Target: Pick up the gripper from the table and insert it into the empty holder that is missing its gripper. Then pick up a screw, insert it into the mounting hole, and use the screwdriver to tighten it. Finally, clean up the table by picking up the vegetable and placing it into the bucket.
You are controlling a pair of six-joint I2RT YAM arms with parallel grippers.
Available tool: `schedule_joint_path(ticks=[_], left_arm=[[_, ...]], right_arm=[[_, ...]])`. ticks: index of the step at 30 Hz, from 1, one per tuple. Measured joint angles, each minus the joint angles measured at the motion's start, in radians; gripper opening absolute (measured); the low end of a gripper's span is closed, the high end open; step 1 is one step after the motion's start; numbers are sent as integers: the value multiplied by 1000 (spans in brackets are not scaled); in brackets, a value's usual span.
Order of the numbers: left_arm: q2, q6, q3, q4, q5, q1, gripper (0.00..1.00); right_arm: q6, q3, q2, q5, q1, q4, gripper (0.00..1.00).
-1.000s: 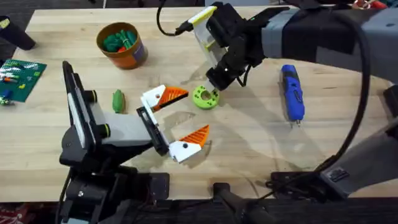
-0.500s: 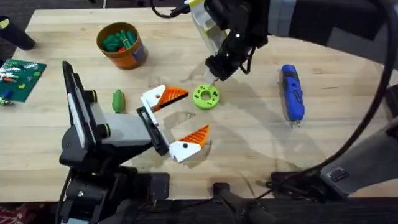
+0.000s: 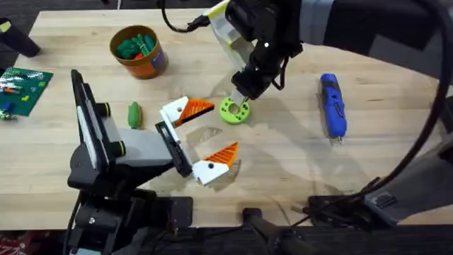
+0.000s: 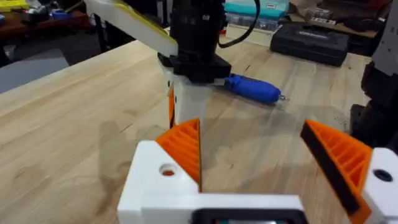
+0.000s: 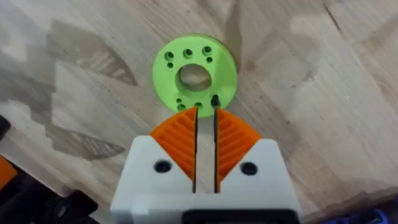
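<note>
The right claw (image 5: 205, 113) is almost closed over a tiny black screw (image 5: 214, 99) on the green disc (image 5: 163, 87). The screw looks light, hard and slippery, so it is best pinched at the head. The left claw (image 4: 252, 134) is open and empty.

Your right gripper (image 3: 241, 97) comes back down and toward 7 o'clock from where it hung half a second ago, after lifting off toward 12 o'clock from the bright green disc (image 3: 234, 110) a second ago. Its tips now sit at the disc's 12 o'clock rim, the orange pads (image 5: 180, 138) nearly closed with a thin slit between them, and a small dark screw (image 5: 215, 100) at the pad tips over one of the disc's holes.
</note>
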Motion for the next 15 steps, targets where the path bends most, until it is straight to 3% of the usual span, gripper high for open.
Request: schedule_joint_path(ticks=[15], left_arm=[[0,0,0,0,0,0,990]], right_arm=[[0,-106,0,32,1,99,166]])
